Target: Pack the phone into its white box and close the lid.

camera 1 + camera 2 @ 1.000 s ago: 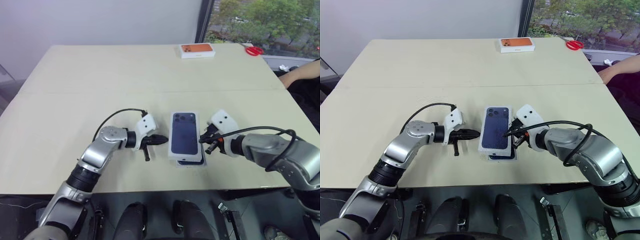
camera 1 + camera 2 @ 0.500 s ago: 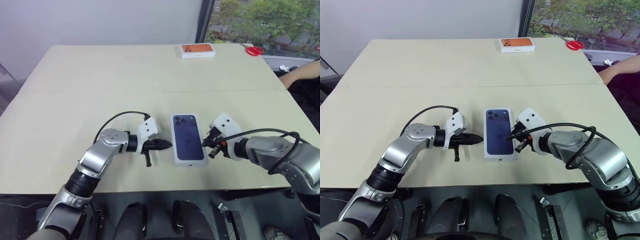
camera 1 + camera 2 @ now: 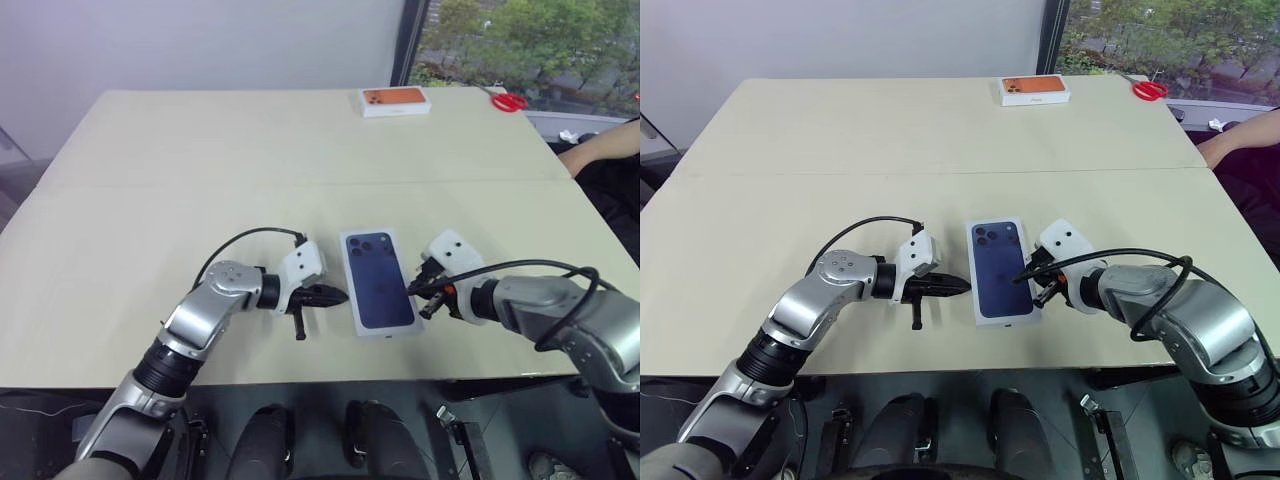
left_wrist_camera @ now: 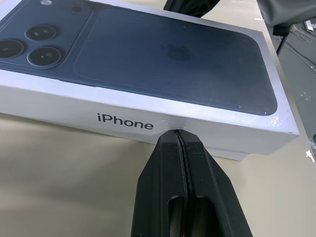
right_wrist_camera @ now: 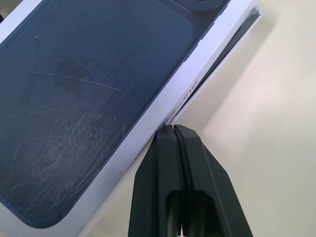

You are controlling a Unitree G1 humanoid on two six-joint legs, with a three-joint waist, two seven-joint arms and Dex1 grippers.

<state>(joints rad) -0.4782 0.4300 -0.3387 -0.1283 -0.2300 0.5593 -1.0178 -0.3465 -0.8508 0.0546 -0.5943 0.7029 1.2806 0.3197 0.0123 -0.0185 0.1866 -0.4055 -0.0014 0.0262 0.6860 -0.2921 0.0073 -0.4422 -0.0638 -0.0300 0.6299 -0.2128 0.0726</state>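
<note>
Lid: white cover with a dark blue phone printed on top, lying flat on the near middle of the table, between the two grippers; "iPhone" lettering on its left side wall in the left wrist view.
White box: under the lid, seen as a thin white edge with a dark gap along the lid's right side in the right wrist view; lid not quite flush there.
Phone: not visible; cannot tell whether inside.
Left gripper: fingers pressed together with nothing between them, pointing right at the lid's left side wall; tip at or just off the wall below the lettering, contact cannot be told.
Right gripper: fingers closed tight on nothing, pointing left toward the lid's right edge; tip right against the right side wall near the printed face.
Left arm: reaching in from the near left, black cable looping over the wrist.
Right arm: reaching in from the near right, black cable along the forearm.
Orange-topped box: far side of the table, right of centre, well apart from the lid.
Red scissors: far right corner, right of the orange-topped box.
Person's arm: at the right edge, beyond the table.
</note>
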